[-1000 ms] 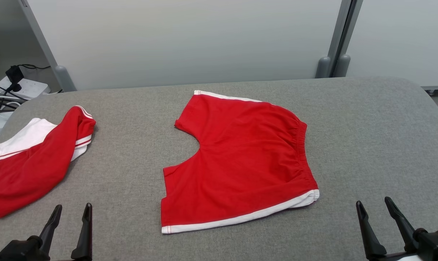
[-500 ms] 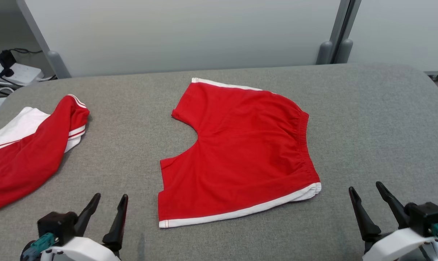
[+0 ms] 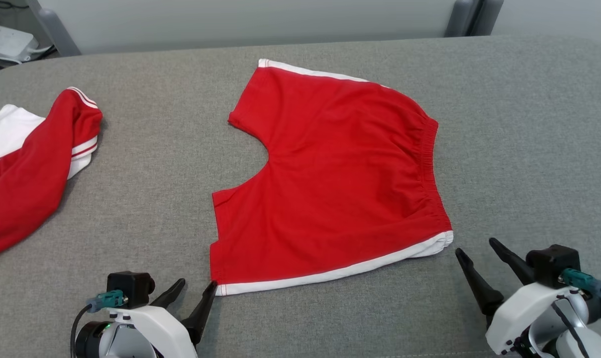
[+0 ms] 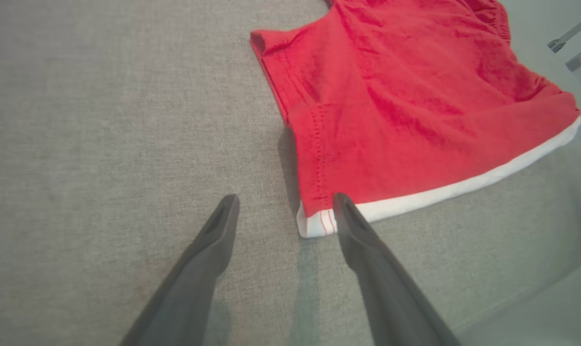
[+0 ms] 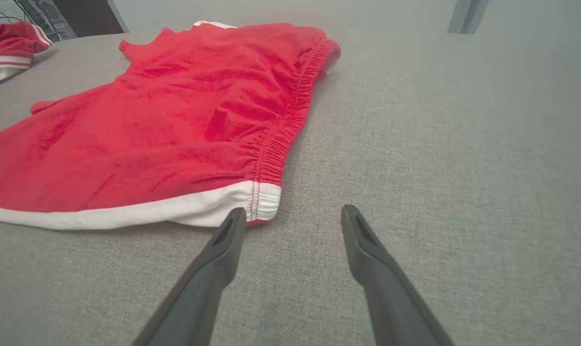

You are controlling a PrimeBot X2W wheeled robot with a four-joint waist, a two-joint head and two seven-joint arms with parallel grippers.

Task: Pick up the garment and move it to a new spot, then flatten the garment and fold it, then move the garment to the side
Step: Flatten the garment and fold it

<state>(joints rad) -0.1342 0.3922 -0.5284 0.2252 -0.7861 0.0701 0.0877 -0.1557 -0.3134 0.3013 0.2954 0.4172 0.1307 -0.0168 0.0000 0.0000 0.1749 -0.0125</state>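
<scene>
The garment (image 3: 340, 174), red shorts with white side stripes and an elastic waistband, lies spread flat on the grey table (image 3: 529, 139). Its waistband faces right and its leg openings face left. My left gripper (image 3: 197, 289) stands open at the shorts' near left corner, one fingertip almost at the white hem. In the left wrist view that corner (image 4: 314, 223) lies between the open fingers (image 4: 285, 204). My right gripper (image 3: 477, 249) is open just right of the near waistband corner. In the right wrist view that corner (image 5: 264, 202) sits beside the left fingertip (image 5: 235, 221).
A second red and white garment (image 3: 27, 164) lies bunched at the table's left edge, also seen far off in the right wrist view (image 5: 9, 48). A power strip with cables (image 3: 4, 42) sits beyond the back left. Grey panels stand behind the table.
The head camera has tilted down and closer, shifting the whole picture. Both grippers have come forward toward the shorts' near corners, the left one moving right to the hem. Both stayed open.
</scene>
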